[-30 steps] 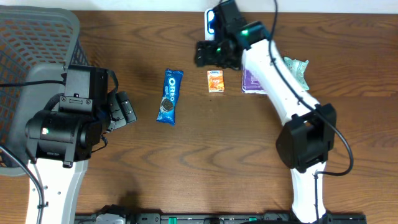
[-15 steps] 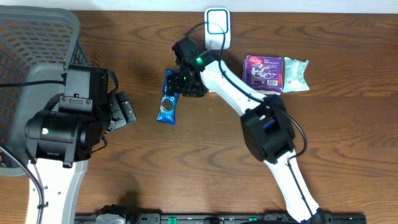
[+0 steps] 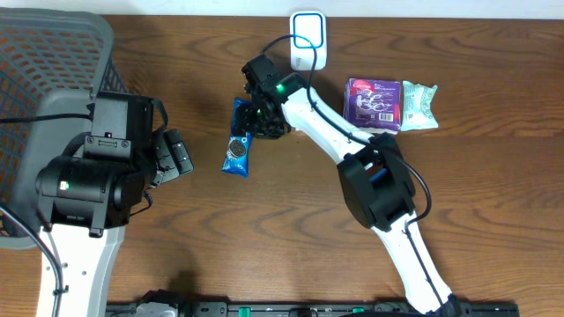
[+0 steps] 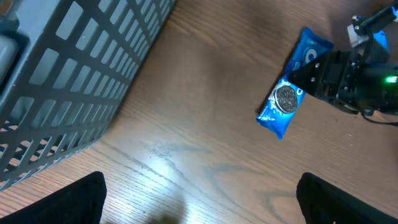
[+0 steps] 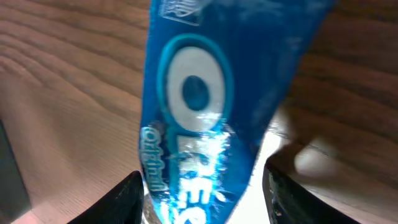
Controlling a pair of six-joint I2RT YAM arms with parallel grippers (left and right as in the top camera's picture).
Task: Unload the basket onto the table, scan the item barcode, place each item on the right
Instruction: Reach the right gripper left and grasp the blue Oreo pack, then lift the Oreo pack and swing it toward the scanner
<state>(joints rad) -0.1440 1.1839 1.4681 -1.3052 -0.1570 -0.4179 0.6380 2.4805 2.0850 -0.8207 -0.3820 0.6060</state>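
Two right fingers (image 5: 127, 199) straddle the Oreo pack (image 3: 236, 150), not yet clamped, so centre them and pinch squarely across its width; left fingers (image 4: 68, 202) stand wide, empty.

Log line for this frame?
left end effector: open | right end effector: open, straddling Oreo | Oreo: on table | scan: pending

We see a blue Oreo packet (image 3: 238, 145) lying flat on the wooden table (image 3: 264, 229), left of centre and nearer the far edge than the near one. Its length runs almost straight from far to near, the near end leaning slightly left. The white lettering faces up, with a dark cookie pictured at the near end. The white scanner (image 3: 308, 35) stands at the far edge, near it.
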